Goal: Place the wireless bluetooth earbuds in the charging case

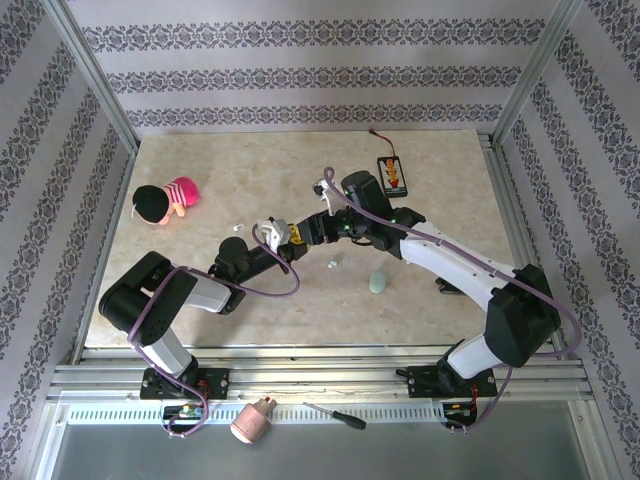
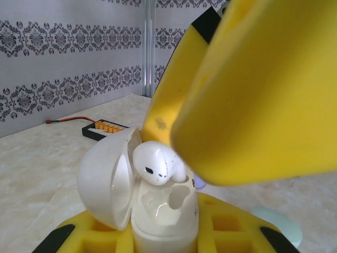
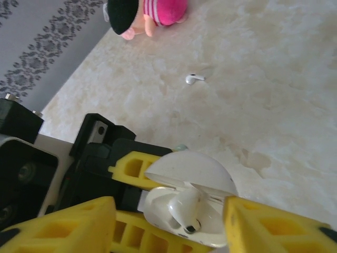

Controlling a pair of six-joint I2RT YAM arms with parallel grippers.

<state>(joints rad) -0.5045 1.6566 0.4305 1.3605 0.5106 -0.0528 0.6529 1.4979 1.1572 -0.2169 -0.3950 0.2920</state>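
The white charging case (image 2: 166, 211) stands with its lid (image 2: 105, 179) flipped open, and my left gripper (image 2: 163, 234) is shut on its body between yellow fingers. One white earbud (image 2: 155, 161) sits tilted in a slot, its head above the rim. The slot beside it is empty. From above, my right gripper (image 3: 169, 205) straddles that earbud (image 3: 184, 208) and the case (image 3: 210, 232), open, with gaps on both sides. The two grippers (image 1: 290, 238) (image 1: 318, 228) meet at mid-table. Another white earbud (image 3: 194, 79) lies loose on the table, and a pale green one (image 1: 333, 264) lies nearer the front.
A pink and black plush toy (image 1: 165, 200) lies at the left. A black board with orange plugs (image 1: 392, 172) is at the back. A pale green case (image 1: 377, 283) rests right of centre. A screwdriver (image 1: 335, 415) and a pink object (image 1: 253, 420) lie on the front rail.
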